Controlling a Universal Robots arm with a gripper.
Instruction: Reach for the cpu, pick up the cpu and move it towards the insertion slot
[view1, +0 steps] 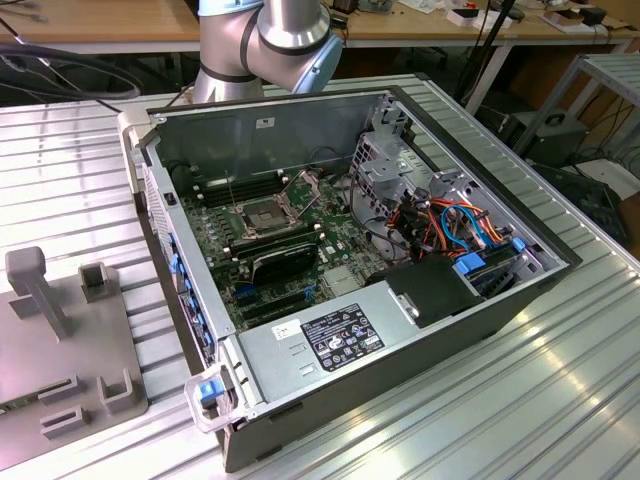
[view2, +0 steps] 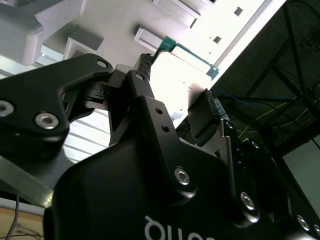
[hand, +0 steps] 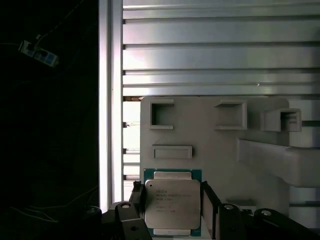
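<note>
Ribbed aluminium table (view1: 560, 380) beneath everything, bearing the open computer case (view1: 420, 350) and, on the exterior view's left, a grey holder tray (view1: 60, 330). Grey arm (view1: 265, 40) rising behind the case at the top edge of that view.

Inside the case, the green motherboard (view1: 300, 270), with the insertion slot (view1: 262, 215) near its middle: silver frame, dark centre, retention plate (view1: 305, 185) tilted up just behind.

Smaller again, in the first wrist view, the gripper (hand: 172, 200), closed to the width of the cpu (hand: 172, 205) and clamping it by two opposite edges, black fingers (hand: 136, 197) tight against either side. Chip flat, silvery lid facing the camera, looming large over the tray's pockets (hand: 160, 126), so lifted clear, by the look of it. Exact pad contact lost in shadow, probably firm. Well apart from the slot, over by the tray.

For a good carry: keep the chip level, hold the squeeze steady without crushing, travel high over the case wall, square up with the silver frame, steer clear of the raised plate.
</note>
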